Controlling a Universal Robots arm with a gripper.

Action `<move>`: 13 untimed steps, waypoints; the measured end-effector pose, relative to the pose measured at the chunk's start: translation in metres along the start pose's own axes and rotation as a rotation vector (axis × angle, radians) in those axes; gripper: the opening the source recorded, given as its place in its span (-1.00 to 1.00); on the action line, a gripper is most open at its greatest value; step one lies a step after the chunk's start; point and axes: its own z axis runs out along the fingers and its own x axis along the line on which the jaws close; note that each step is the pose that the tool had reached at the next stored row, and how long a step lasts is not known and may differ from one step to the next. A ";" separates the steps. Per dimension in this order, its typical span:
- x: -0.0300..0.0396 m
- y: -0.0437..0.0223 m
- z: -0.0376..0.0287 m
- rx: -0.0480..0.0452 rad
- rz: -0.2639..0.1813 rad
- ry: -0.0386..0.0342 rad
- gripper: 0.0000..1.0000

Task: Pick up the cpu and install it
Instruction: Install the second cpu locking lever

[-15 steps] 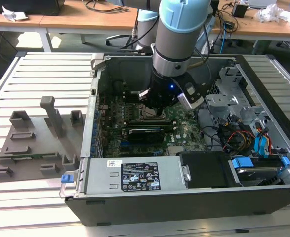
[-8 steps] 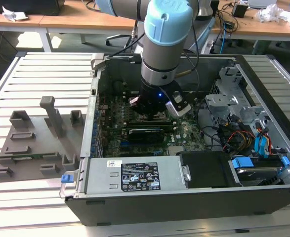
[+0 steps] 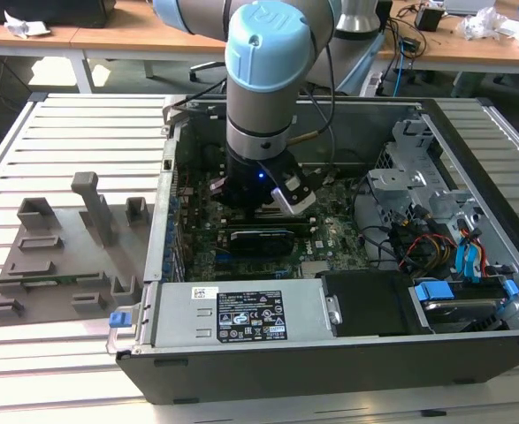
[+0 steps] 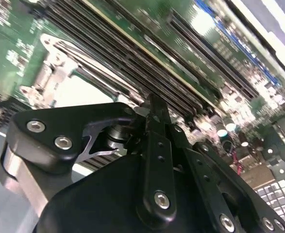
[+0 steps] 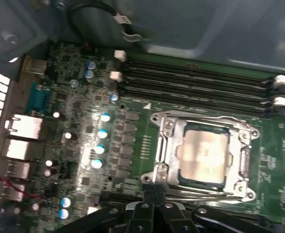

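One thin, light, fragile cpu (image 5: 204, 154) lay seated in its socket frame (image 5: 164, 145) as your gripper (image 5: 153, 190), fingertips pressed together, hovered beside it; you would have judged its edges the only safe hold.

Cpu (image 5: 204, 153) sits in socket frame (image 5: 164, 145); memory slots (image 5: 195, 85) beside it.

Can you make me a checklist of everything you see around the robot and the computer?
Surface: slatted table carrying an open computer case.
Job's things: cpu lies inside the socket frame on the motherboard.
Clutter: grey holder tray beside the case, on the exterior view's left.
Grippers: gripper shut, holding nothing, at the frame's edge.
Cables: red and blue cables inside the case.
Surroundings: wooden desks behind.
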 end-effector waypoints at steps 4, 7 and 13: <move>0.0066 0.0012 0.0024 -0.0063 -0.024 0.0031 -0.79; 0.0064 0.0030 0.0042 -0.0089 -0.072 0.0108 -0.79; 0.0031 0.0086 0.0071 -0.0102 -0.106 0.0160 -0.79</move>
